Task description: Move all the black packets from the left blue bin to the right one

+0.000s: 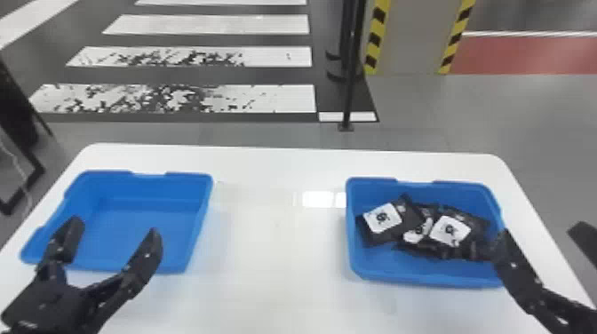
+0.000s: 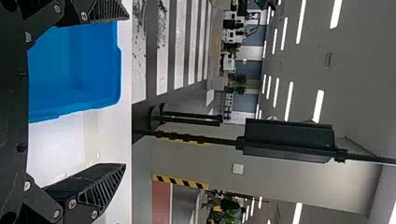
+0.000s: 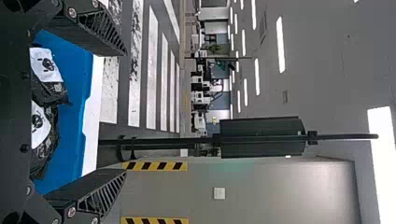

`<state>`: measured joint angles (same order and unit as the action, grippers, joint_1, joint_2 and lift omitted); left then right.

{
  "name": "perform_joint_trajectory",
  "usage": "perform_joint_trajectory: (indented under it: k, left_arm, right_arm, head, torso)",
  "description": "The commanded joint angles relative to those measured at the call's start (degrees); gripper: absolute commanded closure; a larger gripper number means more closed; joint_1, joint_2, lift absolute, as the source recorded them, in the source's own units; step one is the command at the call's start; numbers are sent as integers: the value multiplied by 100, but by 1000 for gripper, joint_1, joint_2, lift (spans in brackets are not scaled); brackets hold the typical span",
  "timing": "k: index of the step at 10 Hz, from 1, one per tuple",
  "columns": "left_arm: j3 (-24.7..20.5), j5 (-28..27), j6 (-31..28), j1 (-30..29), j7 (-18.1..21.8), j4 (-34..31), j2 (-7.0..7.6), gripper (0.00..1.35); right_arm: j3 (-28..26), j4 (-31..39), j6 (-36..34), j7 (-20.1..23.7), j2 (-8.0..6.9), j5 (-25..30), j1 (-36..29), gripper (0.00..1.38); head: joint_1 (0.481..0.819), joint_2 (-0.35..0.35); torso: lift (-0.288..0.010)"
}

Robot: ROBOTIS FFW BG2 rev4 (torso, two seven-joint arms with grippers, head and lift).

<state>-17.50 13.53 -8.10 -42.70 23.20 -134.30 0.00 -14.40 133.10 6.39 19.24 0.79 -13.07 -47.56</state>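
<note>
The left blue bin (image 1: pixel 146 217) holds nothing that I can see. My left gripper (image 1: pixel 113 233) is over its near side, fingers wide apart with nothing between them; the left wrist view shows the same gripper (image 2: pixel 123 93) and blue bin (image 2: pixel 93 65). Several black packets (image 1: pixel 448 231) with white labels lie overlapping in the right blue bin (image 1: pixel 417 280). My right gripper (image 1: pixel 502 240) is at that bin's right edge. In the right wrist view, the gripper (image 3: pixel 125 112) has its fingers spread, with packets (image 3: pixel 46 93) and the bin (image 3: pixel 74 121) beyond them.
Both bins stand on a white table (image 1: pixel 280 248), with a wide stretch of tabletop between them. A black post (image 1: pixel 348 89) rises from the floor behind the table. A striped pillar (image 1: pixel 413 35) stands farther back.
</note>
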Motion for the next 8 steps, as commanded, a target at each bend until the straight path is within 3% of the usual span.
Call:
perform_joint_trajectory:
  k: [1, 8]
  left_arm:
    - [2, 7, 51, 9, 0, -6, -15, 211]
    - [-9, 53, 135, -5, -17, -6, -15, 211]
  right_arm:
    - [0, 0, 9, 0, 0, -18, 3, 140]
    - [11, -28, 51, 0, 0, 5, 31, 133]
  head:
    - [695, 10]
    - [695, 12]
  torso:
    - [-144]
    - [-144]
